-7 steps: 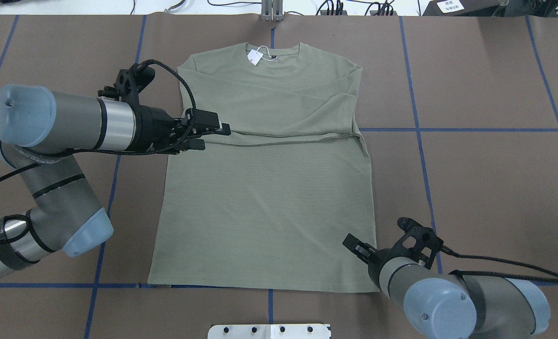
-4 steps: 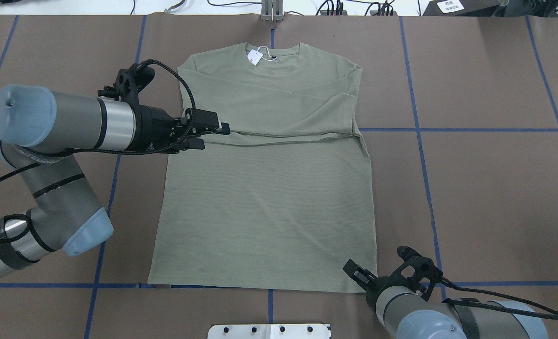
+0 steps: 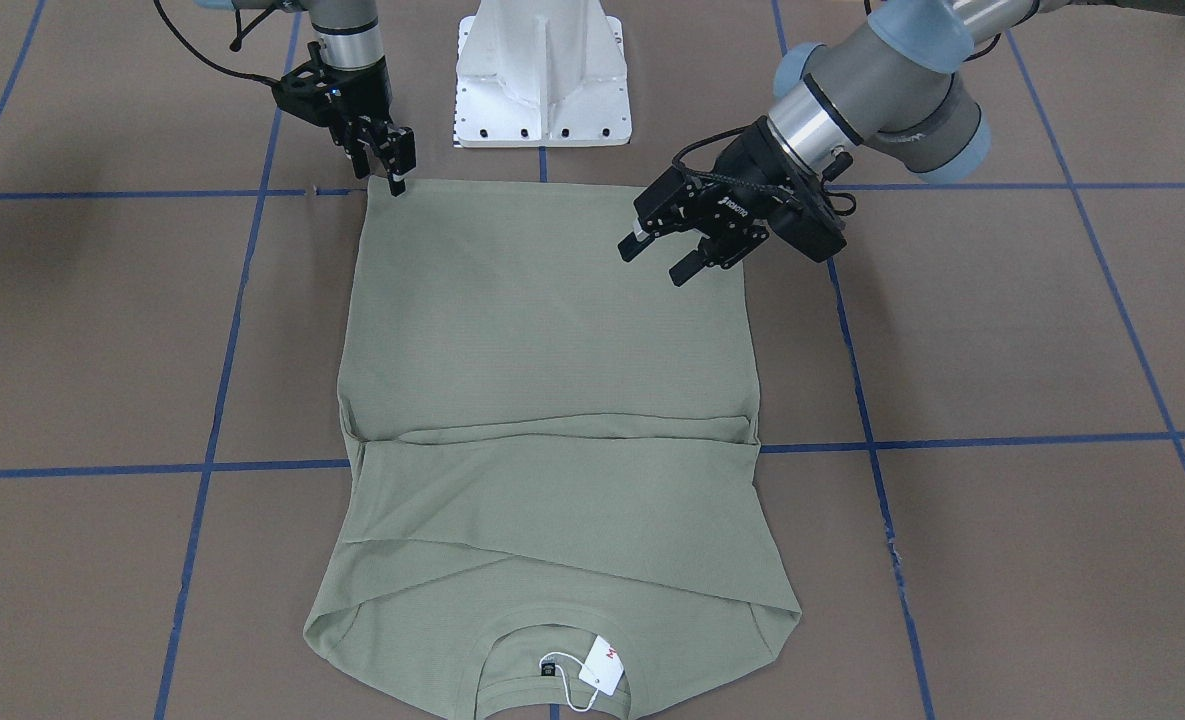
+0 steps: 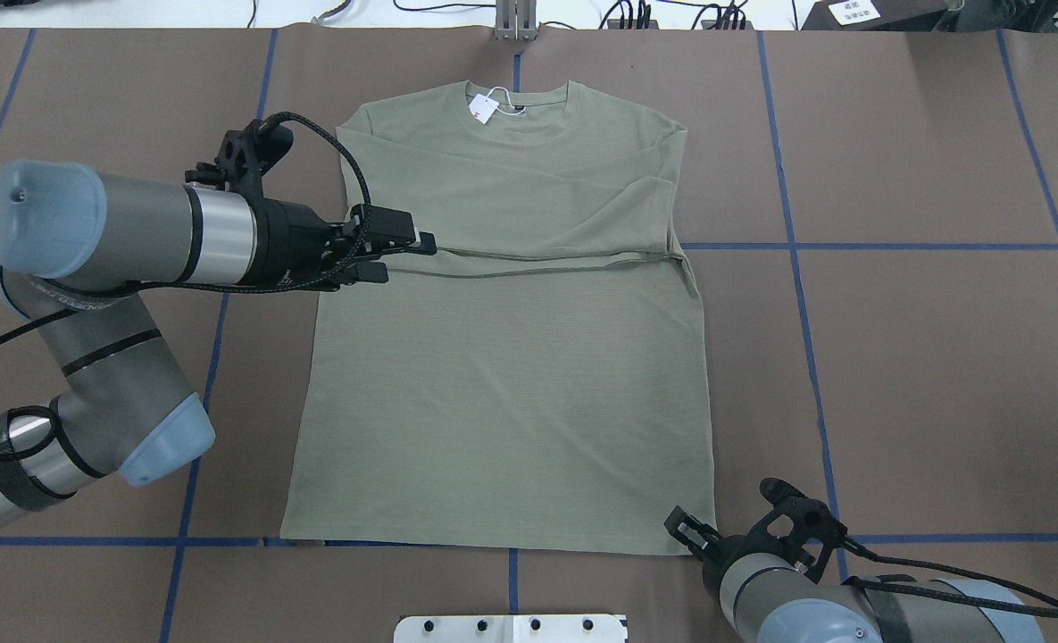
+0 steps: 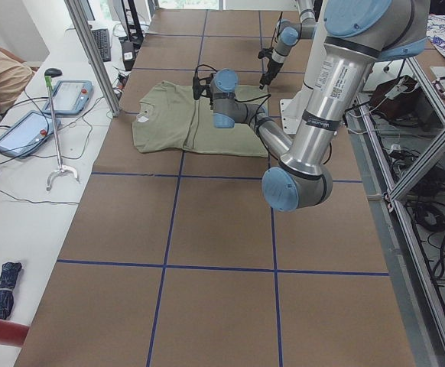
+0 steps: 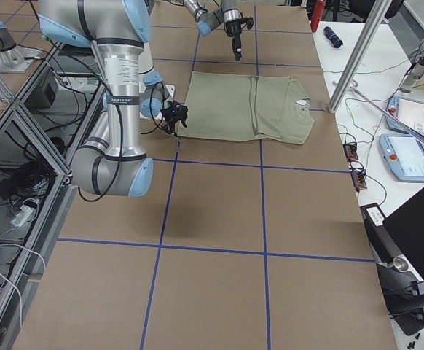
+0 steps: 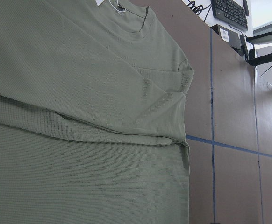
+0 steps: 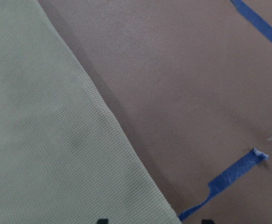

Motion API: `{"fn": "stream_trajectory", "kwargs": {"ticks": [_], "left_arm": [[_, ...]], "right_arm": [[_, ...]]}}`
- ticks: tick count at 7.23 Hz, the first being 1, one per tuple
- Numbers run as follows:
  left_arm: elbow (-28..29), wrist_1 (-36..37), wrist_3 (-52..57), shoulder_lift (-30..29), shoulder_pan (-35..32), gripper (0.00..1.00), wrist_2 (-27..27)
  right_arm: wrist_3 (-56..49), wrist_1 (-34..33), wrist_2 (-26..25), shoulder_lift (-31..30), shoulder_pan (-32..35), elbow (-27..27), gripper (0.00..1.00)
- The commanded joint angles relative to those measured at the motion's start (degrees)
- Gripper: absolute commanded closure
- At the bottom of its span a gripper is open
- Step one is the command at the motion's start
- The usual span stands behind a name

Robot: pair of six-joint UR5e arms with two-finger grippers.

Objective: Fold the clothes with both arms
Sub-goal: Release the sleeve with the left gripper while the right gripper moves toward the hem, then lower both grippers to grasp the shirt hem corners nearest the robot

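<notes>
The left claw [image 4: 408,259] is seen released, over the shirt's left edge beside the folded-in sleeves. The sage-green knit shirt [image 4: 502,375] is spread flat on the worktop [image 4: 921,357]. It is judged light, soft and limp, best pinched at the hem corners. The right claw [image 4: 682,529] seems released at the near right hem corner.

On my feed, the one legible text is white brand lettering on the body of the left gripper [image 3: 655,262]; I read it as ROBOTIQ. The white hang tag [image 3: 602,664] at the neck of the shirt [image 3: 542,340] bears a red mark, perhaps an M. Print on the white label [image 4: 854,11] at the table's far edge is too small for me to read.
</notes>
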Motion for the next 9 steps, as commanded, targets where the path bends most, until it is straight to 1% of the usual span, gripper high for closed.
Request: {"fn": "stream_trajectory", "kwargs": {"ticks": [1, 2, 3, 5, 6, 7, 8, 9], "left_arm": [[-0.1, 0.0, -0.1, 0.0, 0.0, 0.13, 0.1], [-0.1, 0.0, -0.1, 0.0, -0.1, 0.14, 0.1], [-0.1, 0.0, -0.1, 0.0, -0.1, 0.14, 0.1], [0.1, 0.3, -1.1, 0.7, -0.1, 0.13, 0.1], [-0.1, 1.0, -4.6, 3.2, 0.8, 0.14, 1.4], [-2.3, 3.7, -4.8, 6.5, 1.7, 0.14, 1.9], [-5.7, 7.5, -4.7, 10.6, 6.5, 0.16, 6.0], [-10.8, 13.5, -4.5, 14.5, 9.5, 0.17, 10.2]], "right_arm": [[0.0, 0.0, 0.8, -0.4, -0.2, 0.2, 0.71], [-0.1, 0.0, 1.1, -0.4, -0.7, 0.3, 1.0], [-0.1, 0.1, 1.2, -0.8, -1.3, 0.3, 1.0], [-0.1, 0.0, 1.2, -0.8, -1.3, 2.2, 1.0], [-0.1, -0.7, 1.3, -0.8, -1.3, 3.7, 1.0], [-0.1, -1.8, 1.3, -0.8, -1.2, 4.8, 1.0], [-0.2, -1.9, 1.3, -0.9, -1.2, 5.0, 1.0], [-0.2, -1.9, 1.4, -0.9, -1.1, 5.0, 1.0]]}}
